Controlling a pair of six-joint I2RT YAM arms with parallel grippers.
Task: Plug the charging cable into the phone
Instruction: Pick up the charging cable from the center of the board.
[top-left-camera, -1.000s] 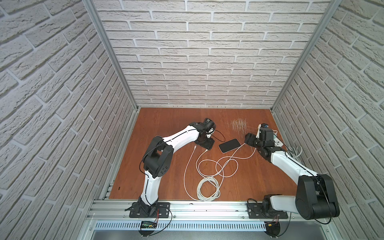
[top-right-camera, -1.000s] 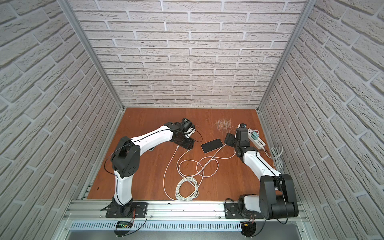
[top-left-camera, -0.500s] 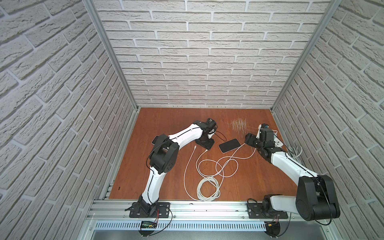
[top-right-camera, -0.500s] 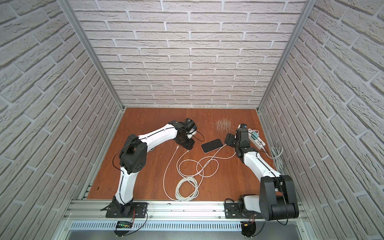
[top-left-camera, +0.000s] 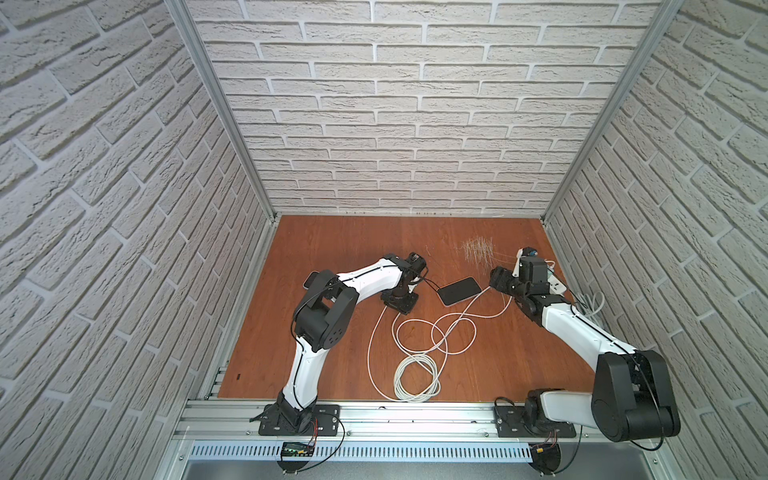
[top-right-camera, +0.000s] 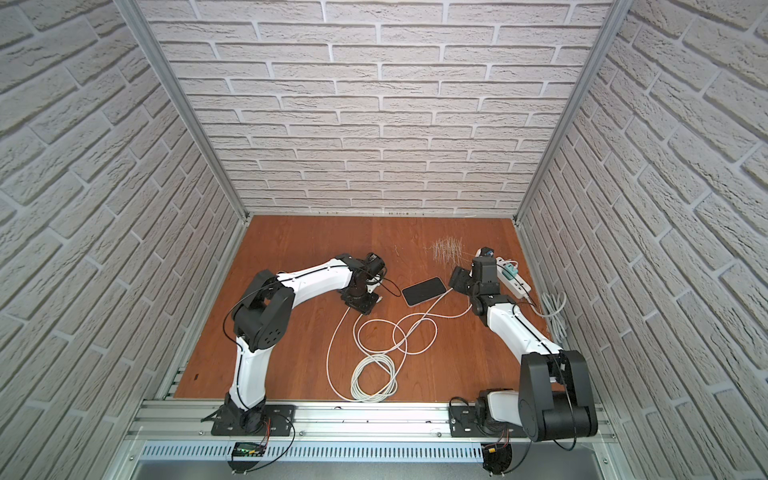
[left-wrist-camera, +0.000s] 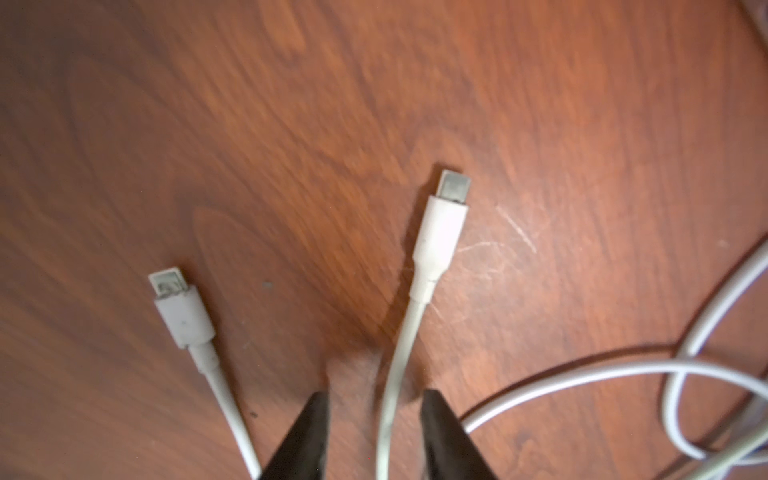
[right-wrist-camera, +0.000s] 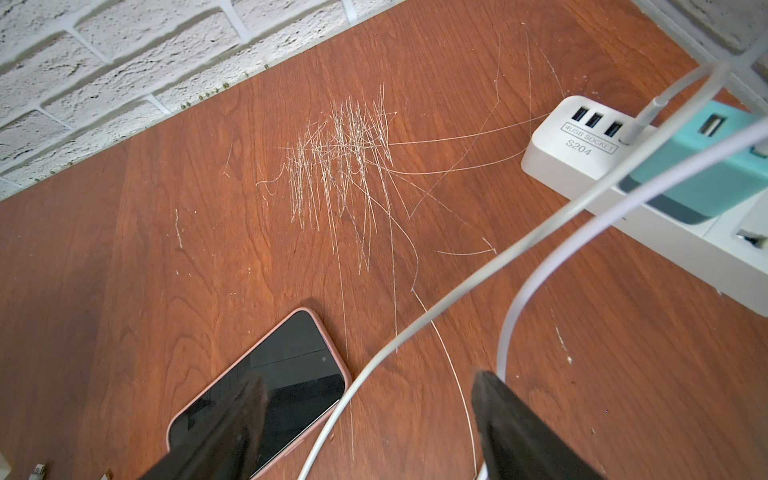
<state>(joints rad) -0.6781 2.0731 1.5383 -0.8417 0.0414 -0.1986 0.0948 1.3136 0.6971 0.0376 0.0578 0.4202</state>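
Phone (right-wrist-camera: 286, 374) lying face-up on table (right-wrist-camera: 124, 249) between both grippers, left gripper (left-wrist-camera: 376, 395) straddling charging cable (left-wrist-camera: 404, 340) just behind its plug (left-wrist-camera: 441, 226), jaws narrow with gaps either side, right gripper (right-wrist-camera: 368, 380) hovering wide-jawed over phone's edge, gripping nothing.

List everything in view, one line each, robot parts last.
phones: two, one with black screen, pink case, flat mid-table between the arms, another partly hidden under the left arm.
cable plugs: two, white, loose on the table before the left fingers.
cables: two, white, looped and coiled in front of the phone.
power strip: one, white, by the right wall.
adapter: one, teal, on the power strip.
grey cord: one, along the right wall.
scratches: one patch, pale, behind the phone.
table: one, reddish-brown wood.
brick walls: three, white, around the table.
left fingers: two, black, open astride one cable.
right fingers: two, black, open beside the phone, a cable between them.
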